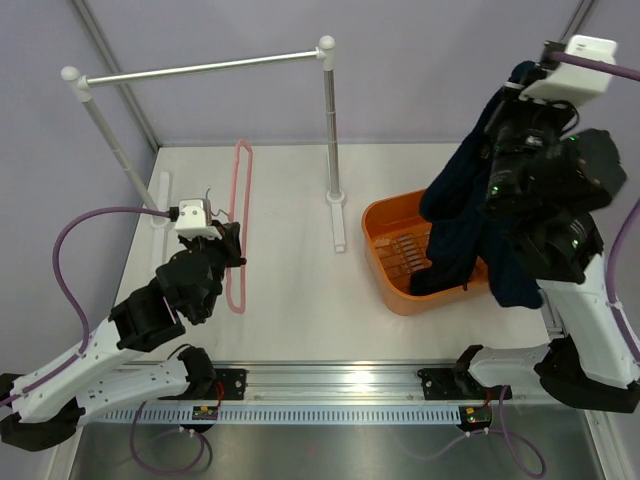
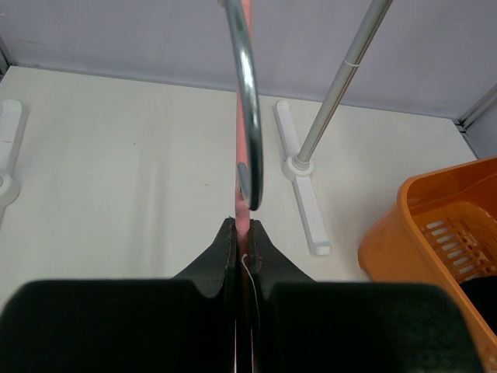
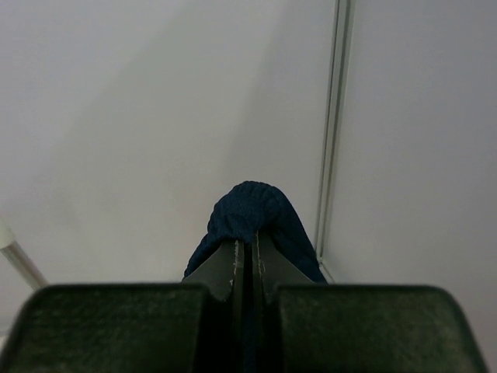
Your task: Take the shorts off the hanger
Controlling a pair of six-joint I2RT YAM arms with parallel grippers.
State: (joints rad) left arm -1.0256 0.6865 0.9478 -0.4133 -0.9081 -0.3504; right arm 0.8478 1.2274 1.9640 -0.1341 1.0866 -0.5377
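Both my tools are clamped tight: the left gripper [image 2: 241,231] pinches the hanger [image 1: 241,190], and the right gripper [image 3: 245,247] holds the shorts [image 1: 462,215], which dangle into the orange tub [image 1: 372,242]. I should lower first, then release so the folds settle inside.

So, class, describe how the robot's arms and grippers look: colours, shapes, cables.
The left arm and right arm have white links and black joints. Purple cables run to white wrist camera boxes. The left gripper and right gripper have black tapering fingers. Green lights dot the right arm.
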